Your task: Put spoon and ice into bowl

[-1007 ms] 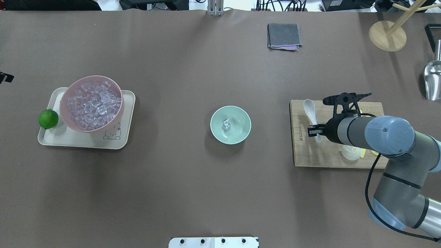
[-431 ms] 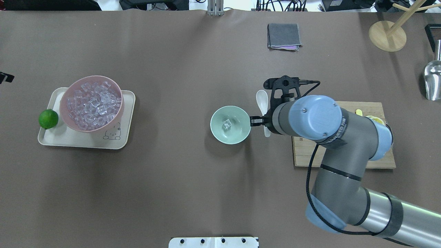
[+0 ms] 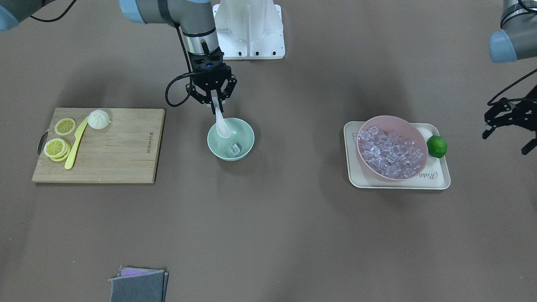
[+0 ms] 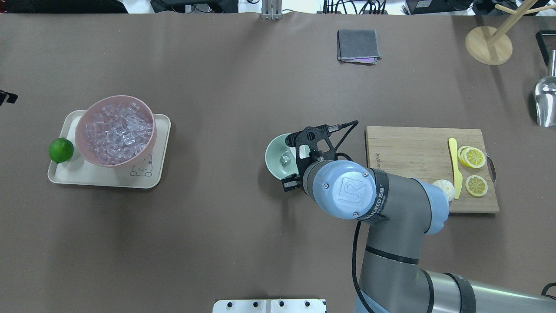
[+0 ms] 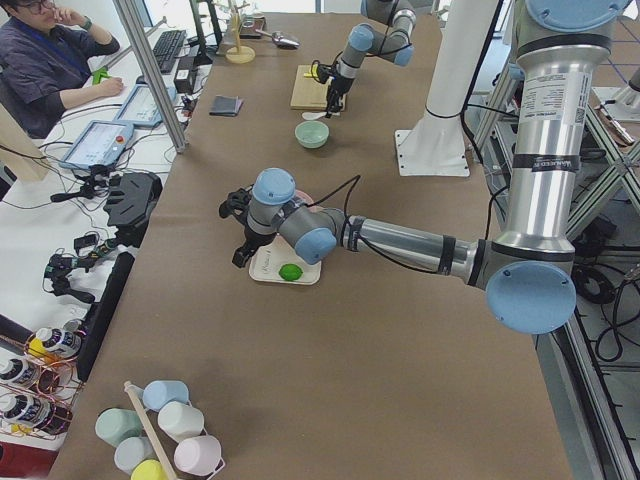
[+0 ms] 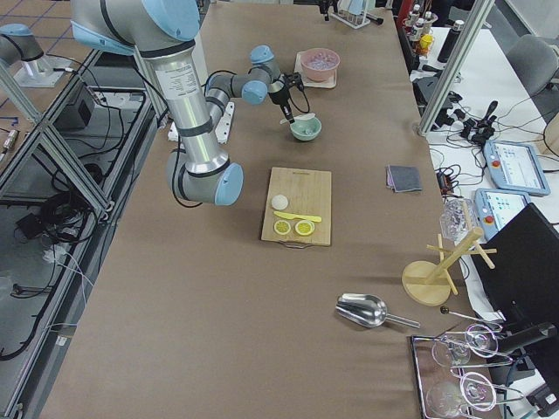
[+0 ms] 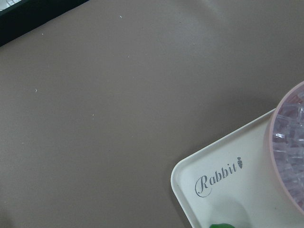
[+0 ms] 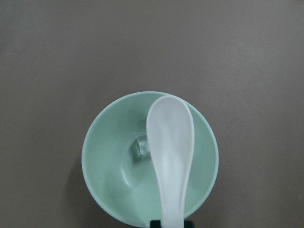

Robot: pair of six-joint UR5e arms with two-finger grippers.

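My right gripper (image 3: 215, 108) is shut on the handle of the white spoon (image 3: 222, 127) and holds it tilted, scoop down, over the mint-green bowl (image 3: 245, 144). In the right wrist view the spoon (image 8: 170, 152) hangs over the bowl (image 8: 97, 156), partly covering one ice cube (image 8: 140, 145) on the bowl's bottom. The cube also shows in the front view (image 3: 235, 148) and the overhead view (image 4: 285, 158). In the overhead view my right arm hides the spoon and part of the bowl (image 4: 274, 158). My left gripper (image 3: 504, 141) is open and empty, raised beyond the tray's lime end.
A pink bowl (image 3: 364, 156) full of ice cubes stands on a cream tray (image 3: 356, 178) with a lime (image 3: 436, 146). A cutting board (image 3: 121, 147) holds lemon slices, a yellow knife (image 3: 75, 144) and a bun (image 3: 99, 118). A grey cloth (image 4: 358, 45) lies at the back.
My right arm has carried the spoon leftwards from the cutting board to above the mint-green bowl and turned it scoop down. The left arm has not moved.
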